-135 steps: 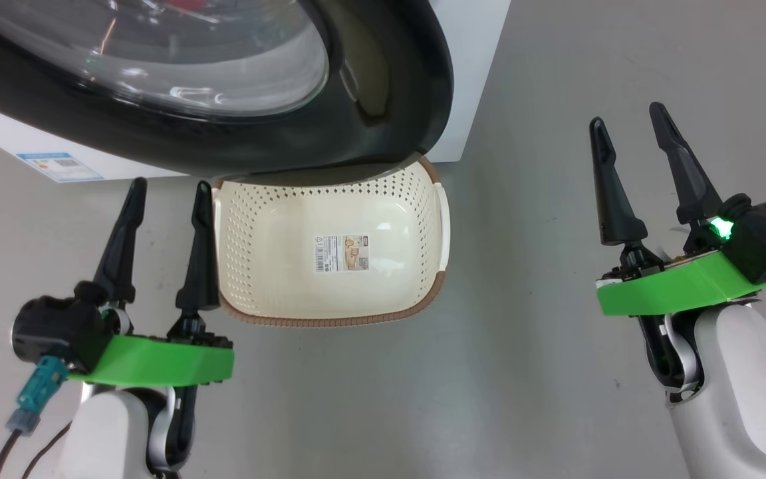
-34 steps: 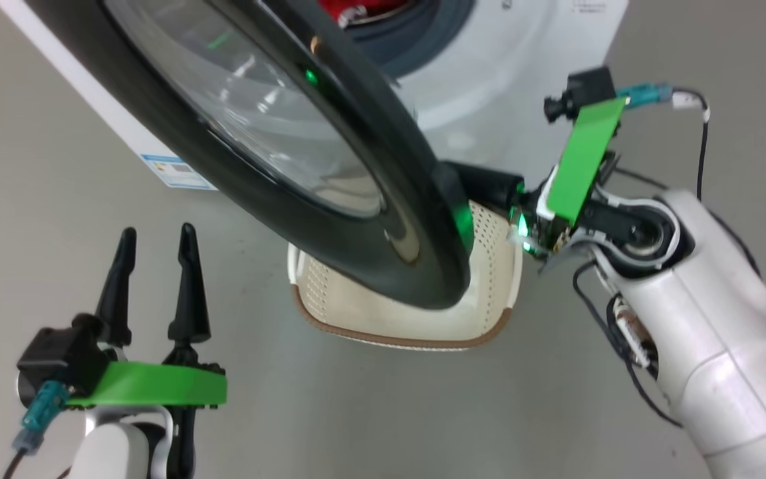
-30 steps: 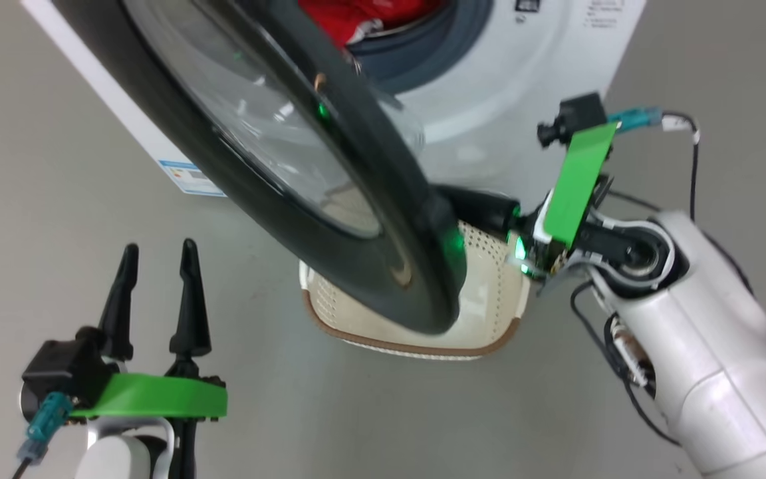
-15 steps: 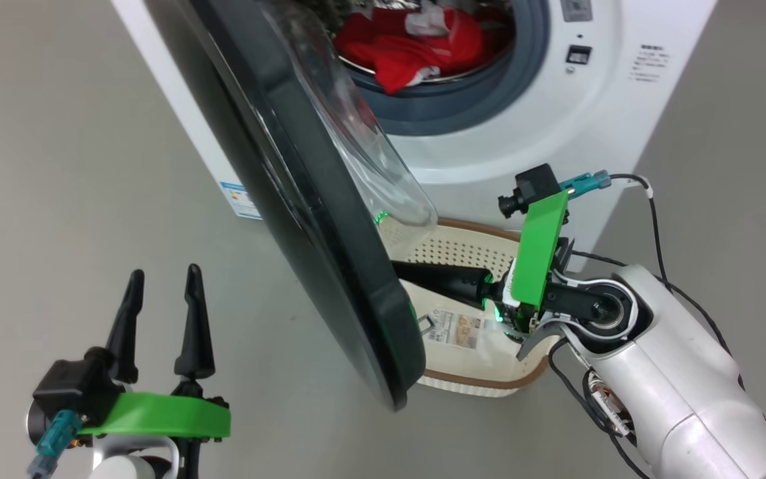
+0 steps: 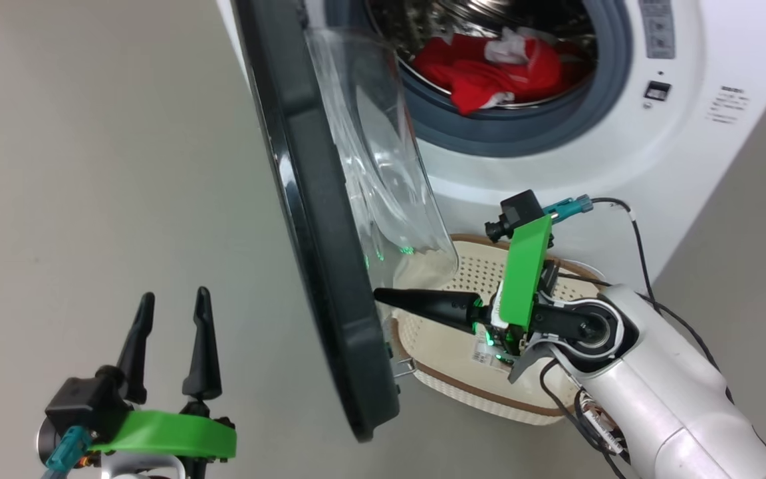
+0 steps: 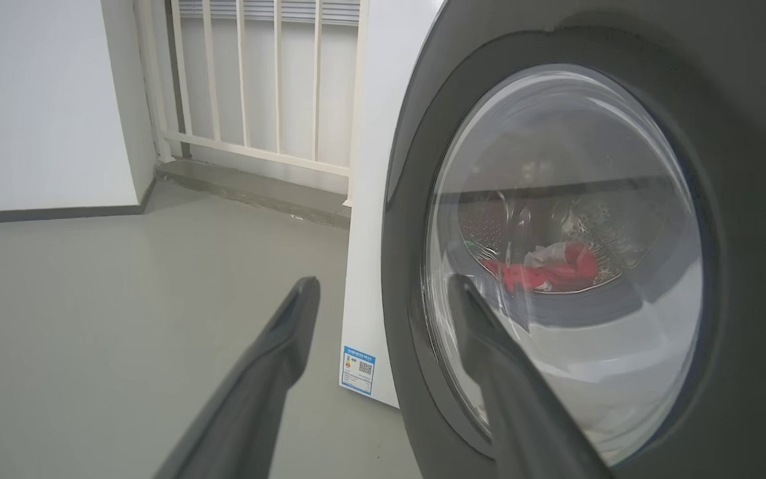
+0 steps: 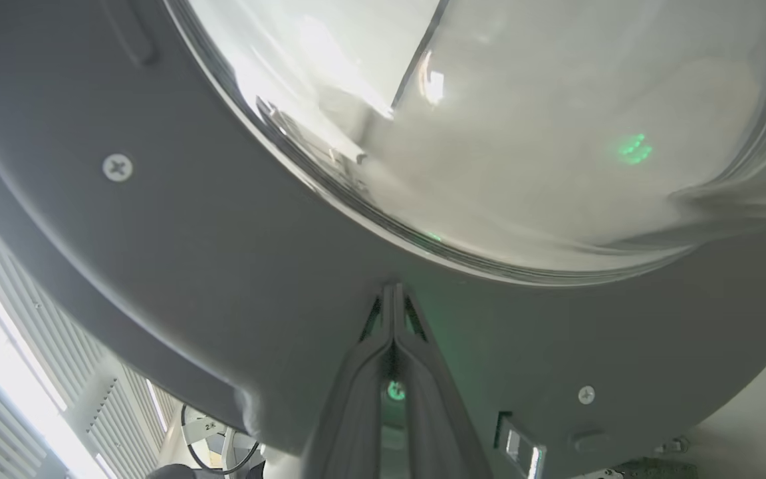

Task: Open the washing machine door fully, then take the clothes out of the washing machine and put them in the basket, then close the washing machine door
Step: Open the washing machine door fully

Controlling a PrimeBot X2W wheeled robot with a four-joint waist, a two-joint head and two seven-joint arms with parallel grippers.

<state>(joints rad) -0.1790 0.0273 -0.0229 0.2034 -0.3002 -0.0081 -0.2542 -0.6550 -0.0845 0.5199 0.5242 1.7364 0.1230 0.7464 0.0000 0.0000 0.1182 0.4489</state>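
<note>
Door point(image 5: 316, 219) swung wider; one basket point(image 5: 441, 350), one red clothes heap point(image 5: 489, 73), one washer point(image 5: 622, 166).

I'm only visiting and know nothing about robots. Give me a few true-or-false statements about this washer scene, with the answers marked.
1. The red clothes lie inside the drum of the washing machine. True.
2. The basket is full of clothes. False: no clothes show in it; its bottom label is visible.
3. The right gripper is shut, its tips at the inner side of the washing machine door. True.
4. The left gripper clamps the door's rim. False: it is open and apart from the door, holding nothing.
</note>
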